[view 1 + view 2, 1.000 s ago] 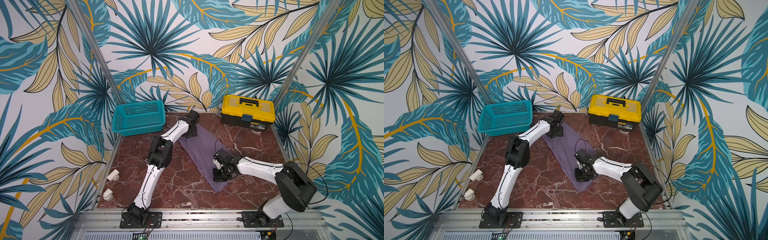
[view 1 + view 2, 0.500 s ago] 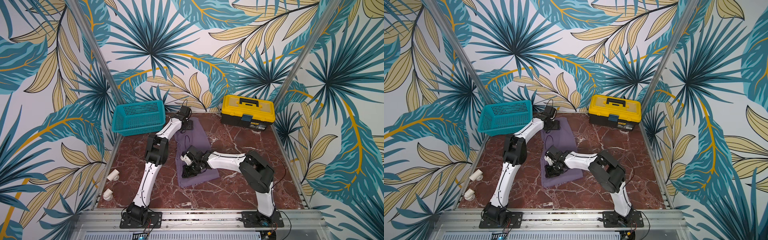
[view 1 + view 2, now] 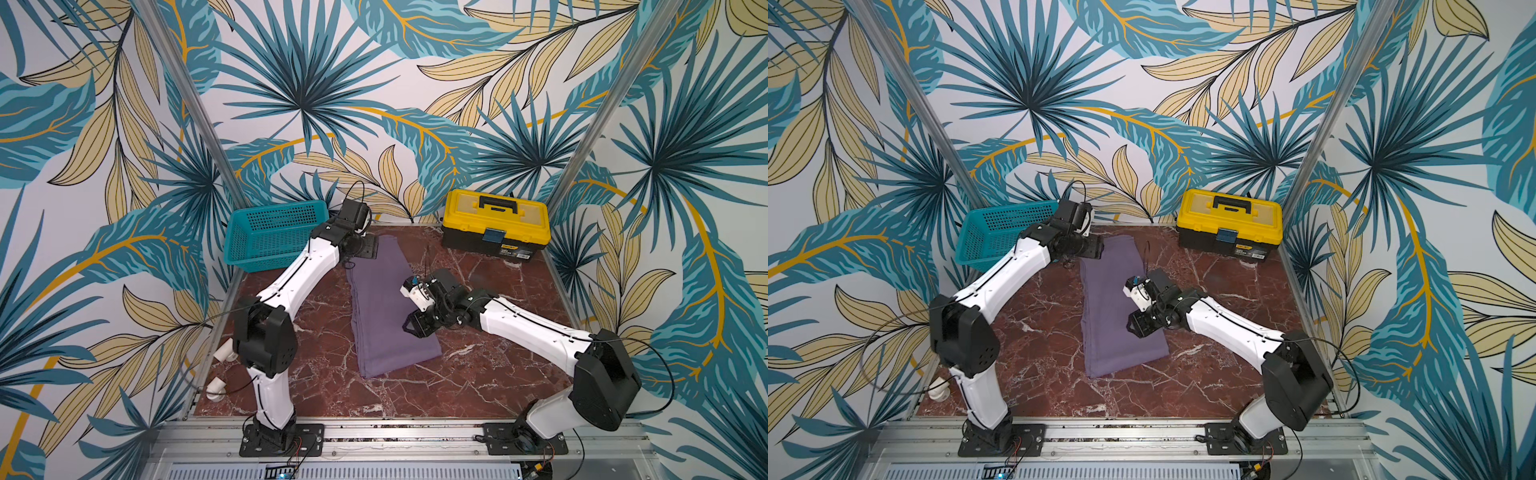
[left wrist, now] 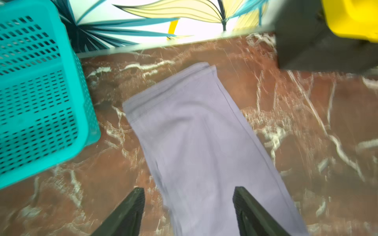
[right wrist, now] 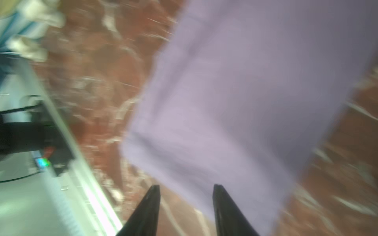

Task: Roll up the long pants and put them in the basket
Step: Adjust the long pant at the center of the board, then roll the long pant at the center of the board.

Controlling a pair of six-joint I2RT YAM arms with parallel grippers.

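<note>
Since the frame half a second back, we see the right gripper [image 3: 411, 327] has pulled off the middle of the long pants [image 3: 386, 307] to their edge facing away from the teal basket [image 3: 270, 232]. The pants have swung from a slant into a straighter strip.

The pants lie flat on the marble table [image 3: 478, 374] as 1 folded band. One end is near the basket's corner, and the rest runs away from the basket toward the front rail.

The left gripper [image 4: 188, 190] hovers over the end nearest the basket. Its 2 fingers are spread wide and hold nothing, and the cloth shows below the gap.

In the blurred right wrist view, the right gripper [image 5: 186, 187] also has its fingers parted and empty.

The yellow toolbox [image 3: 494, 220] stands well apart from the basket, beyond the pants.
</note>
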